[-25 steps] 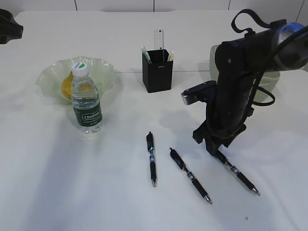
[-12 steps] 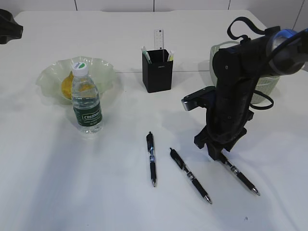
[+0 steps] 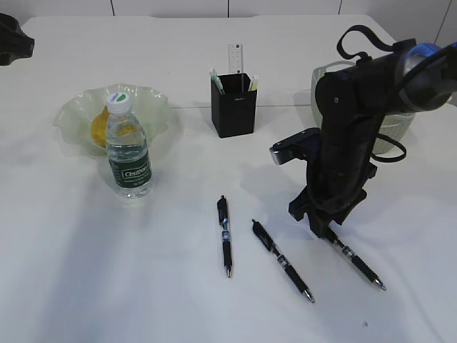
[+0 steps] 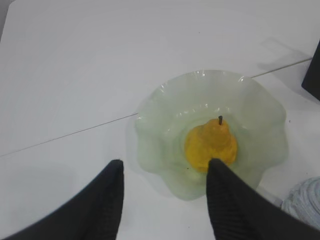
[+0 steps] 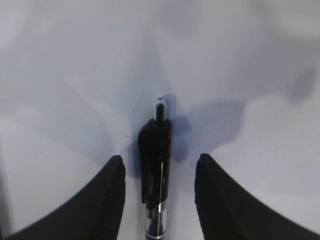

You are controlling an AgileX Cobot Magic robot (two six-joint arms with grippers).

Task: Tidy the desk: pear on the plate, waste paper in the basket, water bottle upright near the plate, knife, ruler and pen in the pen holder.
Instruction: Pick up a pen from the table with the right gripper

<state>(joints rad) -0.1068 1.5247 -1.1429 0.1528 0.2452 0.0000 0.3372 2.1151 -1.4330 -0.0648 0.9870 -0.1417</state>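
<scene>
Pale green plate (image 4: 165, 107) — yellow pear (image 4: 210, 145)

On the counter (image 3: 86, 271) the plate (image 3: 146, 107) sits far left with the pear (image 4: 211, 146) in it. The water bottle (image 3: 128, 153) stands upright just in front of the plate. The pen holder (image 3: 233, 105) stands behind the centre, the ruler (image 3: 235, 57) upright in it. The basket (image 3: 396, 125) is at the right rear, largely hidden behind the right arm. Three pens lie in a row in front: the left pen (image 3: 226, 236), the middle pen (image 3: 281, 260) and the right pen (image 3: 355, 261). The right gripper (image 3: 320, 220) stands over the rear end of the right pen, a finger on each side of it.
</scene>
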